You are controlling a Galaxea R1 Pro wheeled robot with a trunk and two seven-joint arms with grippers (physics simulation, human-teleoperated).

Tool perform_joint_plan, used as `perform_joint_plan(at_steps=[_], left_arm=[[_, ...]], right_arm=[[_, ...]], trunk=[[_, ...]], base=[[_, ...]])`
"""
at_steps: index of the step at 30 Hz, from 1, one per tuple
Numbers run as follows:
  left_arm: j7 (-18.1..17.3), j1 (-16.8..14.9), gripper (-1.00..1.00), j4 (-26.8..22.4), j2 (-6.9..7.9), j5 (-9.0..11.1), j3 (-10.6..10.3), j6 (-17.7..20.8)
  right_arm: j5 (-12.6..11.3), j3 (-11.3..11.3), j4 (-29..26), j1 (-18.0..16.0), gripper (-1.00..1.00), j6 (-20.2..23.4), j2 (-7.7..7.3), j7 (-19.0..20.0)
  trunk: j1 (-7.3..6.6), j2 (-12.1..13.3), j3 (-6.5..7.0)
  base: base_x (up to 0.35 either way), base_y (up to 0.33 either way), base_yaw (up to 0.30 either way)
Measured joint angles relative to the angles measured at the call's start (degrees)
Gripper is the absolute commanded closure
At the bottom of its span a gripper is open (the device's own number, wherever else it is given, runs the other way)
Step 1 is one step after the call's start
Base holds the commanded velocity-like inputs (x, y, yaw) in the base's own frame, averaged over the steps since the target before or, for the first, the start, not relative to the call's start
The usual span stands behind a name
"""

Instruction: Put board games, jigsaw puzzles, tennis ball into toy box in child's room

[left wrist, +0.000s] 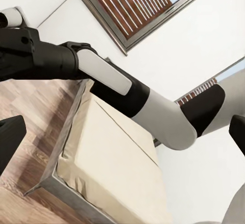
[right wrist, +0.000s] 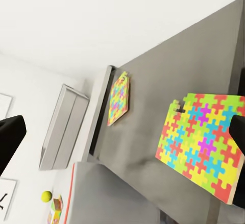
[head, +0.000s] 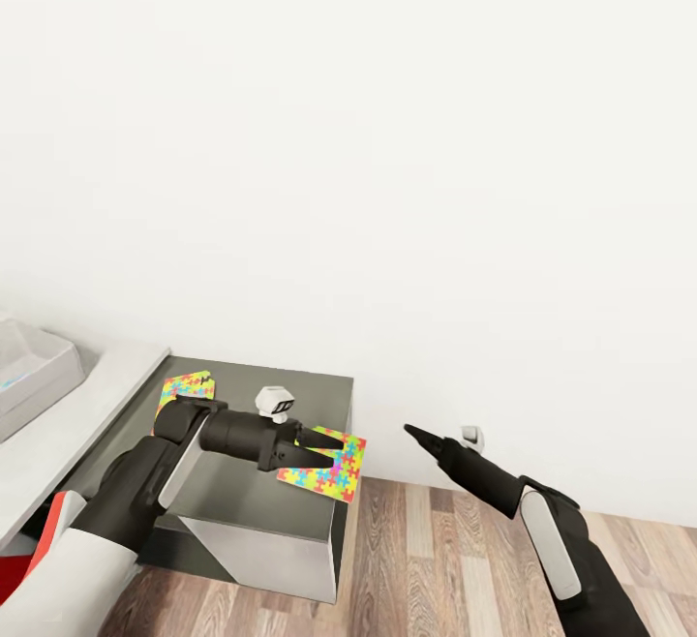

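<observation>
White wall (head: 387, 134) takes up most of the head view, with wood plank floor (head: 455, 569) below it. Against the wall stands a dark grey metal-looking cabinet (head: 252, 511), and beside it on the robot's left is the light grey table (head: 68, 424), with the pale toy box (head: 29, 366) on it at the frame edge.

Two jigsaw puzzles lie on the cabinet top. The nearer puzzle (head: 329, 468) juts over the front right corner; the farther puzzle (head: 186, 389) lies at the back left. The left gripper (head: 324, 443) has its dark fingers open in the air above the nearer puzzle, not pinching it. The right gripper (head: 416, 434) points forward over the floor, its fingers wide open, touching nothing.

The left wrist view alone shows the bed (left wrist: 112, 168) with its beige mattress and the slatted windows (left wrist: 132, 4). The right wrist view shows both puzzles (right wrist: 204, 145) (right wrist: 120, 97), and far off a yellow-green tennis ball (right wrist: 46, 196) beside a small colourful box (right wrist: 56, 203).
</observation>
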Motion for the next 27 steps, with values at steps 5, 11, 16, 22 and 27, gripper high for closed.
perform_joint_plan(at_steps=[5, 11, 16, 22, 27], left_arm=[[0.0, 0.0, -1.00, 0.0, 0.03, 0.0, 0.1, 0.1], [-0.1, 0.0, -1.00, 0.0, 0.01, 0.0, 0.1, 0.2], [-0.1, 0.0, -1.00, 0.0, 0.00, 0.0, 0.0, 0.2], [-0.1, 0.0, -1.00, 0.0, 0.01, 0.0, -0.1, 0.3], [-0.1, 0.0, -1.00, 0.0, 0.00, 0.0, -0.1, 0.3]], right_arm=[[0.0, -0.1, 0.3, 0.0, -1.00, 0.3, -0.08, 0.0], [0.1, -0.1, 0.5, 0.0, -1.00, 0.6, 0.39, -0.1], [0.2, 0.0, 0.6, 0.0, -1.00, 0.5, 0.67, -0.6], [0.1, -0.1, 2.5, -0.1, -1.00, 0.3, 0.75, -0.7], [-0.9, -0.9, 8.2, -1.7, -1.00, 0.4, 0.69, -0.7]], trunk=[[0.22, -0.4, -0.17], [1.54, -2.8, -1.26], [2.64, -4.8, -2.16], [3.96, -7.2, -3.24], [5.06, -9.2, -4.15]], base=[[0.000, 0.000, 0.000], [0.000, 0.000, 0.000], [0.000, 0.000, 0.000], [0.000, 0.000, 0.000], [0.000, 0.000, 0.000]])
